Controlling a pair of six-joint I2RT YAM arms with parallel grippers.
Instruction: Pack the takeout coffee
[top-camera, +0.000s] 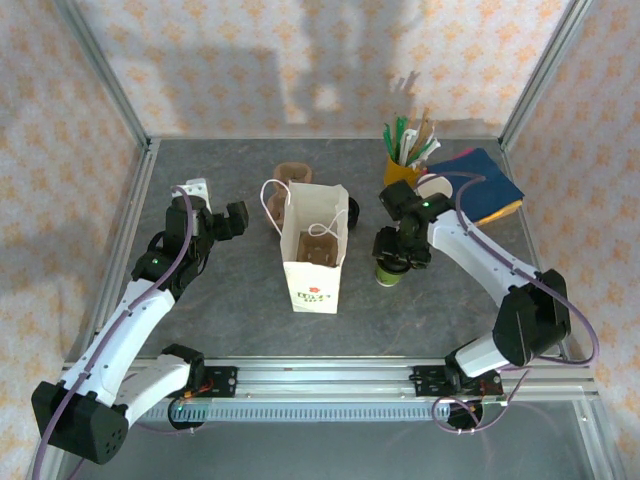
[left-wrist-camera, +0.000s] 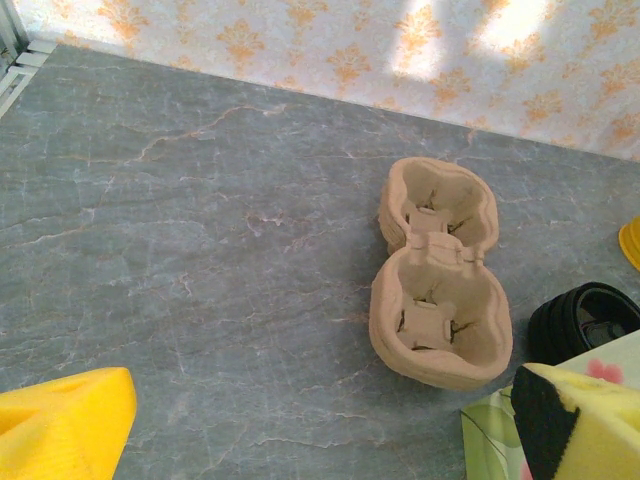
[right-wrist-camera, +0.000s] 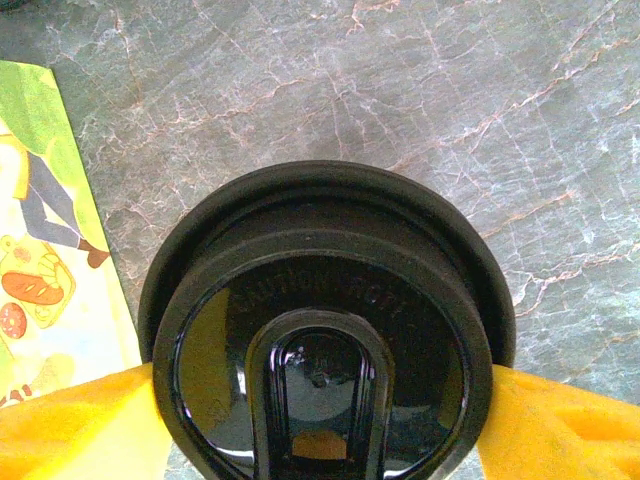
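Note:
The takeout coffee (top-camera: 388, 273) stands on the table just right of the paper bag (top-camera: 315, 262). Its round black lid (right-wrist-camera: 325, 330) faces the right wrist camera. My right gripper (top-camera: 401, 247) is directly over it. In the right wrist view that gripper (right-wrist-camera: 322, 405) has one yellow pad (right-wrist-camera: 70, 425) on each side of the cup at the lid's rim. The lid hides whether the pads press on the cup. My left gripper (top-camera: 226, 222) hovers left of the bag, jaws wide apart (left-wrist-camera: 330, 430) with only bare table between them.
A brown pulp cup carrier (left-wrist-camera: 440, 290) lies behind the bag, with black lids (left-wrist-camera: 585, 315) beside it. Another carrier sits inside the bag (top-camera: 318, 247). A yellow cup of sticks and straws (top-camera: 402, 165) and a blue folder (top-camera: 482, 185) stand at the back right. Metal frame posts edge the table.

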